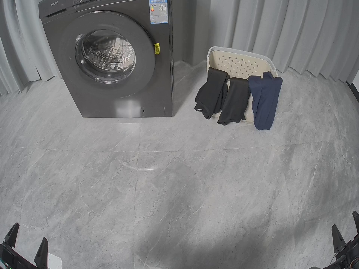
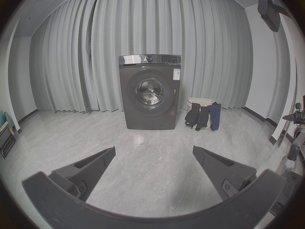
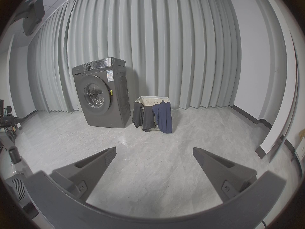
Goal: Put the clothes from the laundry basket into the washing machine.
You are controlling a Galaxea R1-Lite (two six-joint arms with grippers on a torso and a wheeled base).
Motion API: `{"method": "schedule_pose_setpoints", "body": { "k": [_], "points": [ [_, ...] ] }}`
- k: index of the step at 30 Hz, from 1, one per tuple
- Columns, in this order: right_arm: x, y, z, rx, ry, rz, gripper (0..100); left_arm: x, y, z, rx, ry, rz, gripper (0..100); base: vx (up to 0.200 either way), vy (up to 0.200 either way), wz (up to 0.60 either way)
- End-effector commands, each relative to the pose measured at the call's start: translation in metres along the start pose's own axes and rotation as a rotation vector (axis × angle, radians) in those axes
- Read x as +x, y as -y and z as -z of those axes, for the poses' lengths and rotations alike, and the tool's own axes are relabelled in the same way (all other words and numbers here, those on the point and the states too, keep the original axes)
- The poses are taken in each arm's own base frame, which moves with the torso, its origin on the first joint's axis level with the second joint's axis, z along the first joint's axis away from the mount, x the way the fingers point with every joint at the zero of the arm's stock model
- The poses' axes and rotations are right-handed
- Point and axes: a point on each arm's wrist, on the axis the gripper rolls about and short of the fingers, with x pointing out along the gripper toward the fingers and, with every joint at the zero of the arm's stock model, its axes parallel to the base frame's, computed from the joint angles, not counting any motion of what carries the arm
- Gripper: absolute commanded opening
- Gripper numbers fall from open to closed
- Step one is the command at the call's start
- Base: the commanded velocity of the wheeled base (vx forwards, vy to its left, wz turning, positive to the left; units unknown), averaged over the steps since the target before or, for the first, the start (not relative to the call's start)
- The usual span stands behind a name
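Clothes (image 1: 235, 99): we count three, two black and one navy, draped over the basket's front rim.
Laundry basket (image 1: 239, 62): one, cream, beside the washing machine (image 1: 112, 56).
Hands: two, left hand (image 2: 153, 148) and right hand (image 3: 153, 148), both spread wide, empty.

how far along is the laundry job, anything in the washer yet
Done: nothing yet. The washing machine door is shut, with no clothes seen through its glass. In hand: nothing; the left gripper and right gripper are both open and empty, away from the laundry basket. Left: open the door, then move the two black garments and the navy garment draped over the basket's front rim.
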Motion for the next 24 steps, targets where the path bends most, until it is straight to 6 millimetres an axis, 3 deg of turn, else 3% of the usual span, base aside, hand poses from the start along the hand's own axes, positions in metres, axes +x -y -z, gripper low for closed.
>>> {"method": "schedule_pose_setpoints", "body": {
  "k": [1, 16, 19, 24],
  "points": [
    [0.0001, 0.0001, 0.0053, 0.0, -0.001, -0.001, 100, 0.0002, 0.0, 0.0052, 0.003, -0.003, -0.001, 100, 0.0, 0.0, 0.0],
    [0.0001, 0.0001, 0.0053, 0.0, -0.001, -0.001, 100, 0.0002, 0.0, 0.0052, 0.0, -0.003, -0.002, 100, 0.2, 0.0, 0.0],
    [0.0001, 0.0001, 0.0053, 0.0, -0.001, -0.001, 100, 0.0, 0.0, 0.0053, 0.003, -0.001, -0.002, 100, 0.0, 0.0, 0.0],
    [0.0001, 0.0001, 0.0053, 0.0, -0.001, -0.001, 100, 0.0002, 0.0, 0.0052, 0.003, -0.003, -0.002, 100, 0.0, 0.0, -0.6]
  ]
}}
